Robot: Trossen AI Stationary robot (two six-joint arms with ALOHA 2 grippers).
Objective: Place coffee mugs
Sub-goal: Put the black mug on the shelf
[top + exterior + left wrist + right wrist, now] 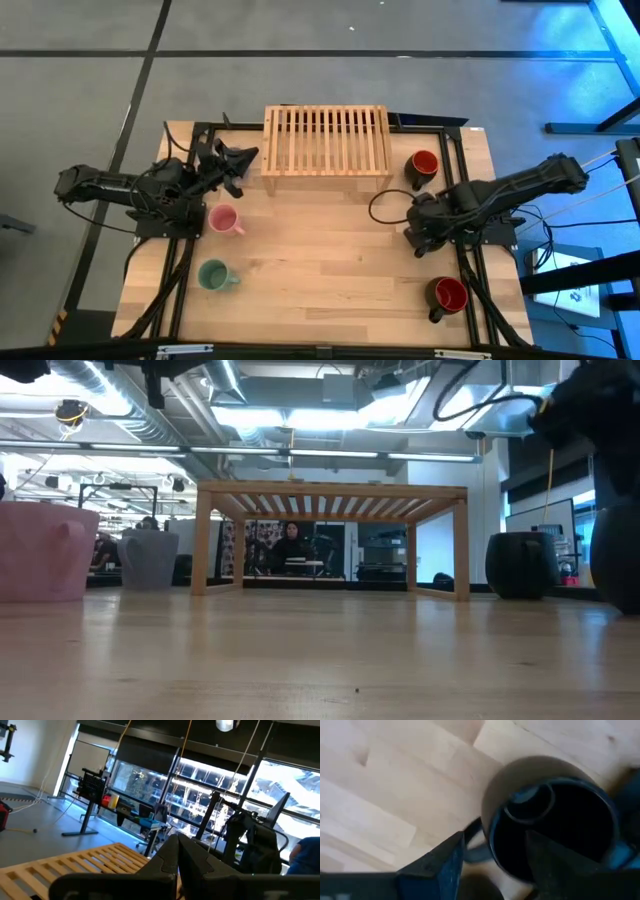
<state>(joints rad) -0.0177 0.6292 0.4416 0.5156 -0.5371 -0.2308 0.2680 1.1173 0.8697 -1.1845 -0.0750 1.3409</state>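
**Right gripper over black mug, left arm parked by rack**

While the left arm sits idle, your right gripper is the one at work: it's low over the right side of the table, fingers still above the black mug, open and lined up over its wall by the handle. The pads aren't around the wall yet, so the mug isn't gripped. From overhead, the mug is hidden under the gripper.

Left gripper hovers near the left end of the wooden slat rack, fingers closed together, holding nothing.

Other mugs:
- Pink mug on the left side, just in front of the left arm's base.
- Green mug nearer the front edge, below the pink one in the high view.
- Red-inside mug just right of the rack.
- Second red-inside mug at the front right, near the table edge.

All visible mugs stand upright, none on the rack.
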